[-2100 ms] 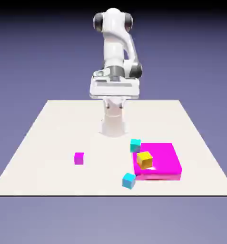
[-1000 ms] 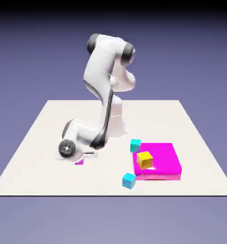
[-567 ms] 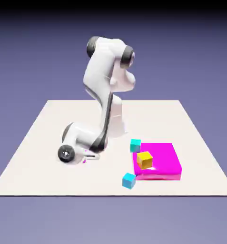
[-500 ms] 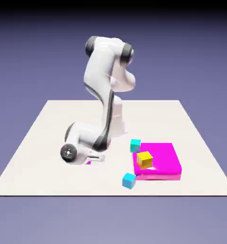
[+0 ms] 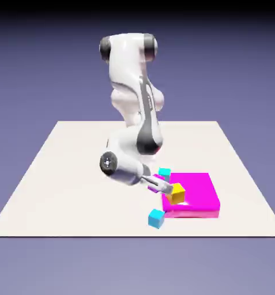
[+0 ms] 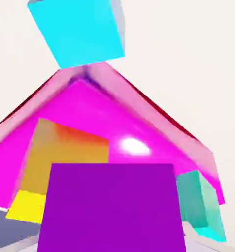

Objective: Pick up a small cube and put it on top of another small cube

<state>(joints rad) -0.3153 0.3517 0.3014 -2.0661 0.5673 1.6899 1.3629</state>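
Observation:
The small magenta cube (image 6: 112, 206) fills the bottom of the hand view, looking purple in shadow, and it hides both fingertips. My gripper (image 5: 164, 185) is shut on it and hangs low over the near-left corner of the magenta slab (image 5: 200, 193). A yellow cube (image 5: 175, 193) sits on that corner, right beside the gripper. One small cyan cube (image 5: 164, 172) lies just behind the gripper at the slab's far-left corner. Another cyan cube (image 5: 156, 218) rests on the table in front of the slab. The hand view shows the yellow cube (image 6: 65, 157), the slab (image 6: 139, 130) and both cyan cubes (image 6: 77, 29) (image 6: 203, 204).
The white table (image 5: 64, 173) stretches to the exterior view's left of the arm. The arm's elbow and forearm (image 5: 142, 135) lean over the table's middle. The slab stands about a cube's height above the tabletop.
The gripper closed on the small magenta cube at the exterior view's left, lifted it and swung right to the slab's corner. The other cubes have not moved.

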